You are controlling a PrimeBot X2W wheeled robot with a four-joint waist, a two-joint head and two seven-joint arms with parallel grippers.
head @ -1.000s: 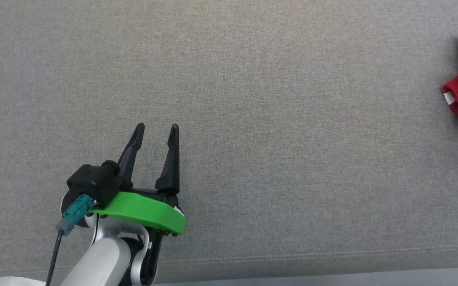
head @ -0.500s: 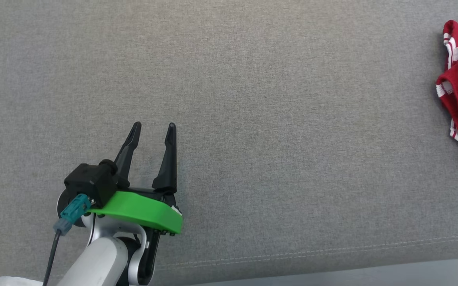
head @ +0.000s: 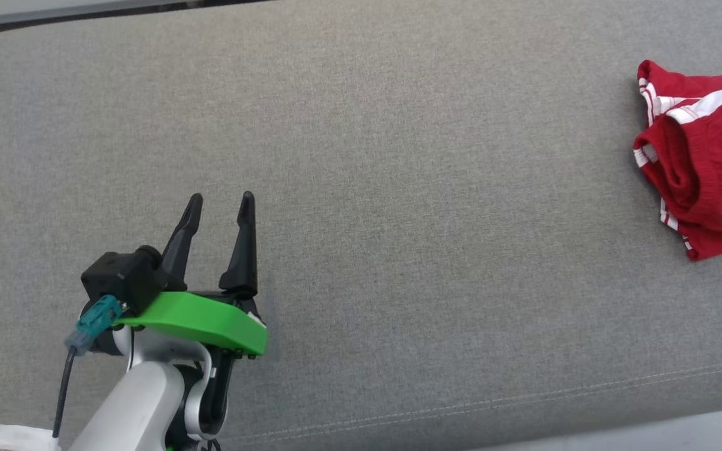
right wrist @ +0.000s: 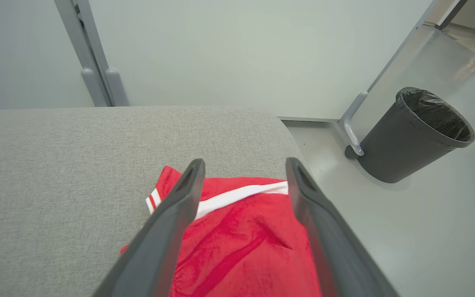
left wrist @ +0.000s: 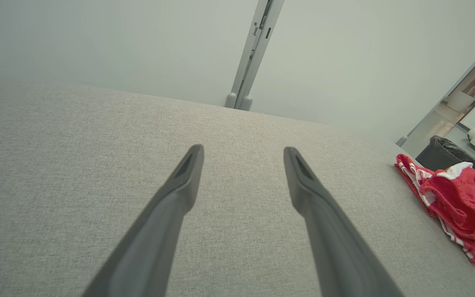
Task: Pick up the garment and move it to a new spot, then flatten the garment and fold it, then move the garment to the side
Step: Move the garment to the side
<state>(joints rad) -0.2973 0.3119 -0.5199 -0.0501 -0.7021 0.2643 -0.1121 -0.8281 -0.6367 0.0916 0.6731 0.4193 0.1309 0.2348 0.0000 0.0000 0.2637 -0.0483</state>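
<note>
A grey fabric bench spans the view. The red garment lies compact at its right edge, seemingly folded and set aside. The right gripper hovers above it, wide and empty. The left gripper, also wide, sits front-left. Little seems left.

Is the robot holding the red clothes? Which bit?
Nothing is held. The left gripper and right gripper are both open; the red garment lies loose on the grey cushion.
</note>
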